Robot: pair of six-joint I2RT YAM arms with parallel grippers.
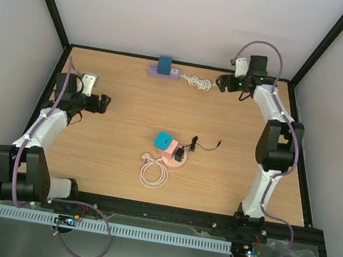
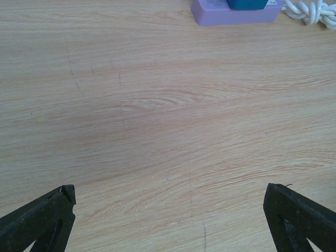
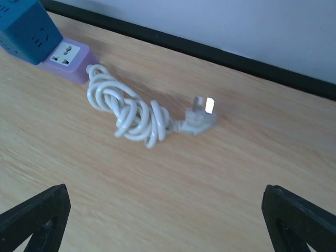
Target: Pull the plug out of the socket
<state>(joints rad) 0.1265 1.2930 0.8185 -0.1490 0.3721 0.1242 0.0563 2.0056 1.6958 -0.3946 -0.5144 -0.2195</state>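
In the middle of the table lies a pink socket block (image 1: 171, 156) with a black plug (image 1: 181, 152) stuck in it and a teal cube (image 1: 163, 140) at its left end. At the back edge a purple power strip (image 1: 167, 73) (image 2: 233, 13) (image 3: 68, 60) carries another teal cube (image 1: 164, 65) (image 3: 23, 29). My left gripper (image 1: 100, 103) (image 2: 170, 210) hangs open over bare wood at the left. My right gripper (image 1: 221, 83) (image 3: 165, 210) is open too, just right of the strip's coiled white cable (image 1: 196, 81) (image 3: 128, 113).
The white cable ends in a loose white plug (image 3: 202, 118) lying on the wood. A pale coiled cord (image 1: 153, 173) lies in front of the pink block, and a thin black lead (image 1: 207, 144) runs right from the black plug. Black frame rails border the table.
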